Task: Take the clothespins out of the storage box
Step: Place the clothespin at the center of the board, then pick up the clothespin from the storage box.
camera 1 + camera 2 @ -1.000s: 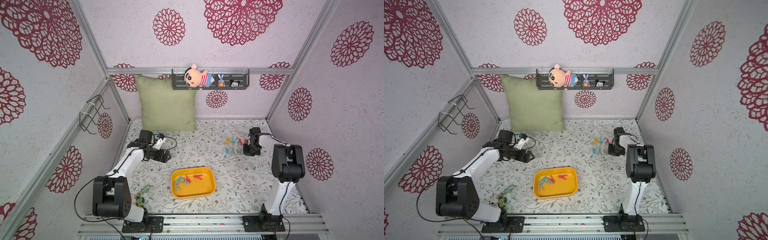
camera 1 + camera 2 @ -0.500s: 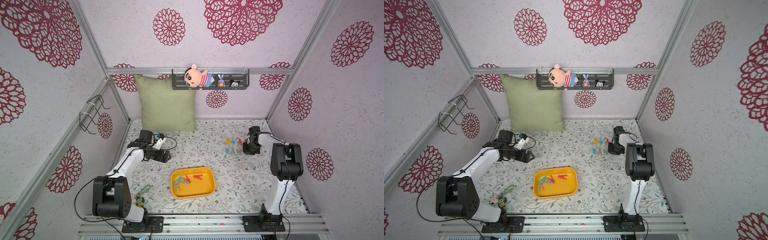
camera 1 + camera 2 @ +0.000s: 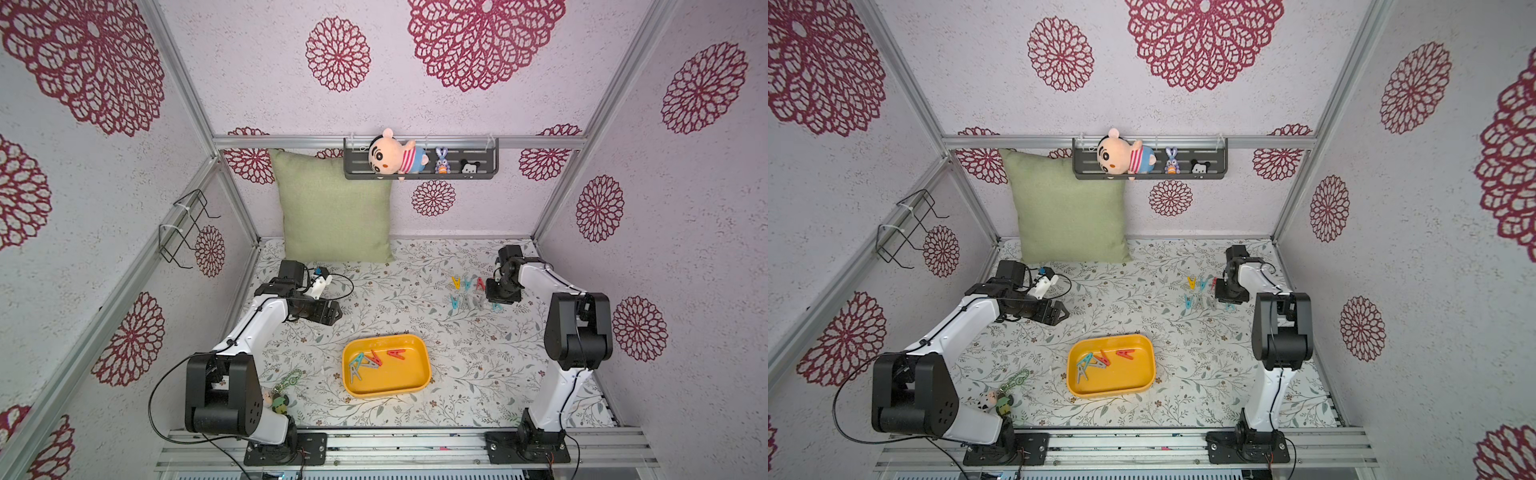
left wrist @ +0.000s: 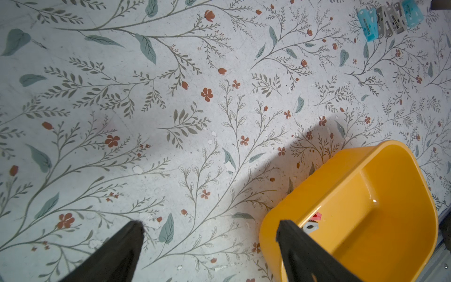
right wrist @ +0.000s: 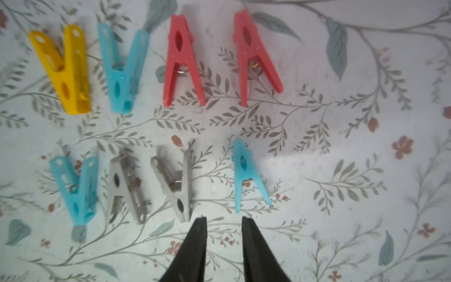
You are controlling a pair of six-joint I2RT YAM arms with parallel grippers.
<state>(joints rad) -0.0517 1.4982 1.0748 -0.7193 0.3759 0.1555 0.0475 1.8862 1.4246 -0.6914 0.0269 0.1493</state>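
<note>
Floral worktop [image 3: 415,291] | right claw [image 5: 224,218] has parted narrowly, empty | blue pin [image 5: 246,175] lies freed just ahead of its tips | left claw [image 4: 211,223] wide, empty, box [image 3: 399,376] beside one finger | several pins [image 3: 374,359] remain inside: task unfinished

Both top views looked steeply down on the whole scene. Close wrist cameras showed the storage box [image 4: 390,219] beside the left gripper [image 4: 211,223], clothespins [image 5: 180,56] ahead of the right gripper [image 5: 224,218].
</note>
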